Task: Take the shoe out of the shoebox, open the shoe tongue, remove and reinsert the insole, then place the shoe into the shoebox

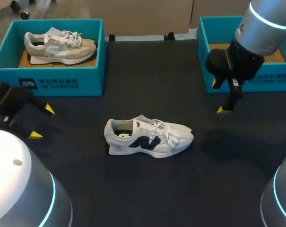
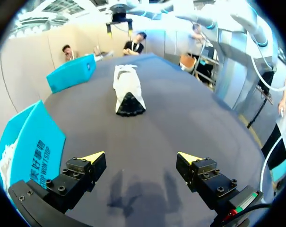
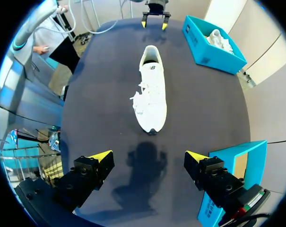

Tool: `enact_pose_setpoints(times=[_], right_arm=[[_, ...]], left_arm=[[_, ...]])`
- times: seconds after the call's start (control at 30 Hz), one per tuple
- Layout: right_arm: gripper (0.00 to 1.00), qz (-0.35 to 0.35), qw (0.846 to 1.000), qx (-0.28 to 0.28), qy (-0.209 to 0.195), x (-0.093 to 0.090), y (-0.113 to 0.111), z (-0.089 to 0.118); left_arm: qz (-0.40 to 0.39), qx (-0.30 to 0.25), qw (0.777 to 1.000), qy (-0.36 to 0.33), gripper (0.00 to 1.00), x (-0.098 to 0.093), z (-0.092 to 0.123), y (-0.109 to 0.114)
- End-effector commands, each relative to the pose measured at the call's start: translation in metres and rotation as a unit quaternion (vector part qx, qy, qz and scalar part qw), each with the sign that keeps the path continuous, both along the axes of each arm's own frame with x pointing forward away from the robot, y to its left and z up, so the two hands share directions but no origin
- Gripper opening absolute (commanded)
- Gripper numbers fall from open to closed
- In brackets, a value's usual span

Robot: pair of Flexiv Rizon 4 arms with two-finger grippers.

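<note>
A white shoe (image 1: 150, 137) with a dark side logo lies on its sole in the middle of the black table, toe pointing right, outside both boxes. My left gripper (image 1: 42, 122) hovers open at the left, in front of the left teal shoebox (image 1: 62, 82). In its wrist view the shoe (image 2: 127, 90) is well ahead of the empty gripper (image 2: 142, 158), heel towards it. My right gripper (image 1: 218, 97) hangs open to the shoe's right, in front of the right teal shoebox (image 1: 204, 56). In the right wrist view the shoe (image 3: 151, 94) lies ahead of the gripper (image 3: 150, 157), toe towards it.
The left shoebox holds a beige shoe (image 1: 57, 45). My right arm hides part of the right shoebox, where only brown lining (image 1: 223, 47) shows. That box's corner (image 3: 228, 179) stands right beside the right gripper. Bare table surrounds the white shoe.
</note>
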State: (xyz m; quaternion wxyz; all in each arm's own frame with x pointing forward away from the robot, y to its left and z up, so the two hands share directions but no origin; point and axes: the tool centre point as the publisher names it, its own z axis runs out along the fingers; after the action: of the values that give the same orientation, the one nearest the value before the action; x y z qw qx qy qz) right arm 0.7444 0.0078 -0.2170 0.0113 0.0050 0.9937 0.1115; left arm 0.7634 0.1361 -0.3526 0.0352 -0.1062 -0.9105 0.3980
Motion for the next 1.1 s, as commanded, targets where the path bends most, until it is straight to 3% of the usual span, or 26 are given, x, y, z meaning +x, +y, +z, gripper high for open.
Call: enact_pose_setpoints(times=[0.03, 0.37, 0.63, 1.1], right_arm=[[1.0, 0.0, 1.0, -0.001, 0.0, 0.001, 0.0, -0.001], [1.0, 0.0, 1.0, -0.001, 0.0, 0.001, 0.0, -0.001], [1.0, 0.0, 1.0, -0.001, 0.0, 0.001, 0.0, -0.001], [1.0, 0.0, 1.0, -0.001, 0.0, 0.001, 0.0, -0.001]], left_arm=[[0.005, -0.061, 0.998, 0.019, 1.0, 0.002, -0.008, 0.0], [0.048, -0.109, 0.993, -0.014, 1.0, 0.002, -0.012, 0.0], [0.07, -0.151, 0.986, 0.016, 1.0, 0.008, -0.024, -0.002], [0.095, -0.169, 0.981, 0.023, 1.0, 0.012, -0.031, -0.022]])
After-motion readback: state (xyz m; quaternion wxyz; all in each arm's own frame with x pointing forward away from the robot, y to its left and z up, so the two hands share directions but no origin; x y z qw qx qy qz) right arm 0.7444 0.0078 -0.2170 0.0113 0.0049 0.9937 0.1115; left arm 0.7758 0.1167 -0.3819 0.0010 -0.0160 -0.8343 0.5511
